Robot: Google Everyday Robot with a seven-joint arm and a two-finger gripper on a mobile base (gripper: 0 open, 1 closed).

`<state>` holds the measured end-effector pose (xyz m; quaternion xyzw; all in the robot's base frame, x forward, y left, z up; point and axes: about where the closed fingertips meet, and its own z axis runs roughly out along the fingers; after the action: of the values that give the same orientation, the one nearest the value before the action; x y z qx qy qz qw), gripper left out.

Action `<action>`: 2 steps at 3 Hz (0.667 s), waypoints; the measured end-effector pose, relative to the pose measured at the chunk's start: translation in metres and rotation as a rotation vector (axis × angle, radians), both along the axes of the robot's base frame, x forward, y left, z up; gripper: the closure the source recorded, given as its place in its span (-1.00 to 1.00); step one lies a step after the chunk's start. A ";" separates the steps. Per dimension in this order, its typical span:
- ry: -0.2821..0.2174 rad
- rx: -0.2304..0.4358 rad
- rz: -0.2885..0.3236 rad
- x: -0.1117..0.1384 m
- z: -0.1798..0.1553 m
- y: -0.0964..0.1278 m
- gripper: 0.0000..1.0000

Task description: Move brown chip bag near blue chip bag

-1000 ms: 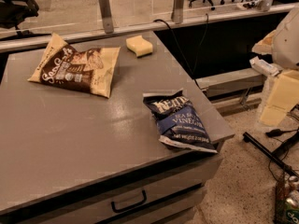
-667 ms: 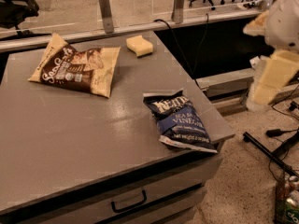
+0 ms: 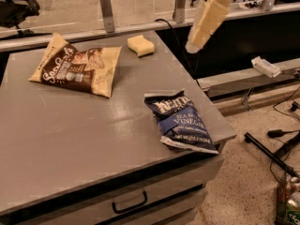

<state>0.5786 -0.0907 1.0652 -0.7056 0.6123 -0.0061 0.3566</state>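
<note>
The brown chip bag [image 3: 77, 70], dark brown and cream-yellow, lies flat at the back left of the grey table [image 3: 70, 139]. The blue chip bag [image 3: 180, 122], dark navy with white lettering, lies near the table's front right edge. The two bags are well apart. My gripper [image 3: 193, 45] is at the lower end of the cream-coloured arm [image 3: 208, 15]. It hangs in the air off the table's back right corner, to the right of the sponge and far from both bags. It holds nothing that I can see.
A small yellow sponge [image 3: 140, 45] sits at the back of the table. A drawer handle [image 3: 129, 203] is below the front edge. A low shelf with a white object [image 3: 266, 67] stands to the right. Cables and a black bar [image 3: 269, 153] lie on the floor.
The arm has swung up and to the left, from beside the table's right side to above its back right corner. Both bags and the sponge have not moved.
</note>
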 end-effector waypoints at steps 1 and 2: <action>-0.007 0.076 0.154 0.019 0.000 0.085 -1.00; 0.043 0.102 0.173 0.037 -0.028 0.138 -1.00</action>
<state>0.6157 0.0472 1.0369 -0.7366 0.5563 0.0711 0.3779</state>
